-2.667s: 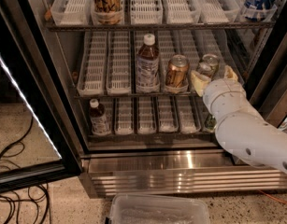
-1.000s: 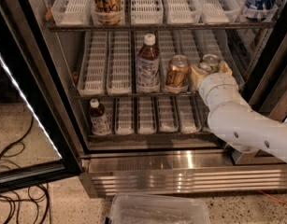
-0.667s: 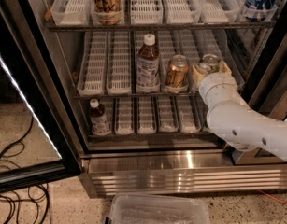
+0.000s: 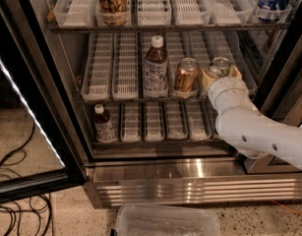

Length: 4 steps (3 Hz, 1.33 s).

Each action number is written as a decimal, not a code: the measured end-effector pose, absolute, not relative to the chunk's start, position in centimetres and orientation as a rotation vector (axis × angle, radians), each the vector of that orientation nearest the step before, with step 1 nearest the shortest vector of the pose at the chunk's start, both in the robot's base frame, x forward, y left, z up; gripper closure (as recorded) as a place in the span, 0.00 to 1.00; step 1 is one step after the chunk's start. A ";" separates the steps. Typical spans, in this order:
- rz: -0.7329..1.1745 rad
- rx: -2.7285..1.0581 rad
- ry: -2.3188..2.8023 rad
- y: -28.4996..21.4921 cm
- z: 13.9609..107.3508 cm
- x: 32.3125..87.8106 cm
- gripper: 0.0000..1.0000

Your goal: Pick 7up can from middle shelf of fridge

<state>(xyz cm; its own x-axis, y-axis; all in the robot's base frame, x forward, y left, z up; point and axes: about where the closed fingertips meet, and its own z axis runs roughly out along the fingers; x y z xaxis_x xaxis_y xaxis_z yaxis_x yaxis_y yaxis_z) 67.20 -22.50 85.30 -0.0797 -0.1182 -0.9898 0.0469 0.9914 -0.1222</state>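
The fridge stands open in front of me. The 7up can, silver with a shiny top, stands at the right end of the middle shelf, on its white lane trays. My gripper reaches in from the lower right on the white arm. Its cream fingers sit on either side of the can and close against it. The can's label is mostly hidden behind the gripper. The can still rests on the shelf.
A copper-orange can and a brown tea bottle stand just left of the 7up can. A small bottle is on the lower shelf. The open glass door is at left, cables lie on the floor, and a clear bin is below.
Since the earliest frame the arm has pushed a little further in and up around the can. Over the last second nothing has visibly moved.
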 end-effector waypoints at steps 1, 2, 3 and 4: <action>-0.137 -0.055 1.645 -22.5 85.3 67.2 0.81; -0.099 -0.038 1.640 -22.6 86.3 66.9 1.00; 0.003 -0.036 1.607 -22.4 89.8 65.7 1.00; 0.131 -0.061 1.619 -21.7 92.0 64.0 1.00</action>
